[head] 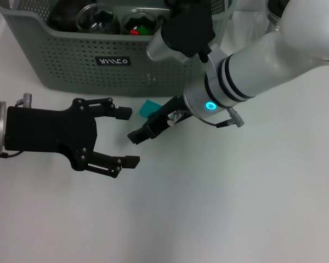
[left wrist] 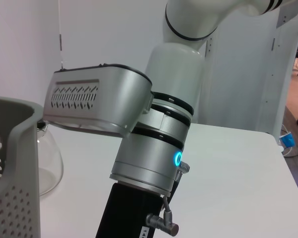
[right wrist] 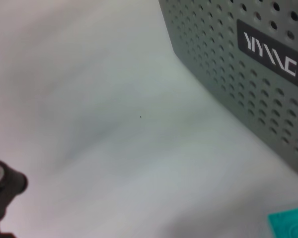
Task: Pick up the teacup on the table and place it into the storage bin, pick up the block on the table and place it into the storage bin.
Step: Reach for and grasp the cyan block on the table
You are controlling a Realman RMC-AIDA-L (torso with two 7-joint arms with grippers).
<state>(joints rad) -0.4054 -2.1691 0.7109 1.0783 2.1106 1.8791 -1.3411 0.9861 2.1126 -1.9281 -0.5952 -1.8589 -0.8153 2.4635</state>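
Note:
The grey-green storage bin [head: 71,60] with a black label stands at the back; its perforated wall shows at the upper right of the right wrist view [right wrist: 248,84], and a corner shows in the left wrist view [left wrist: 15,188]. Glass vessels [head: 98,19] lie inside it; I cannot tell which is the teacup. A teal block [head: 149,108] lies on the table just in front of the bin, also in the right wrist view [right wrist: 290,223]. My right gripper [head: 144,127] reaches down right beside the block. My left gripper [head: 126,137] is open and empty, left of the block.
White table [head: 219,208] all around. A glass vessel [left wrist: 47,163] stands to the right of the bin. My right forearm [head: 252,71] slants across the bin's right front corner, and fills the left wrist view [left wrist: 154,163].

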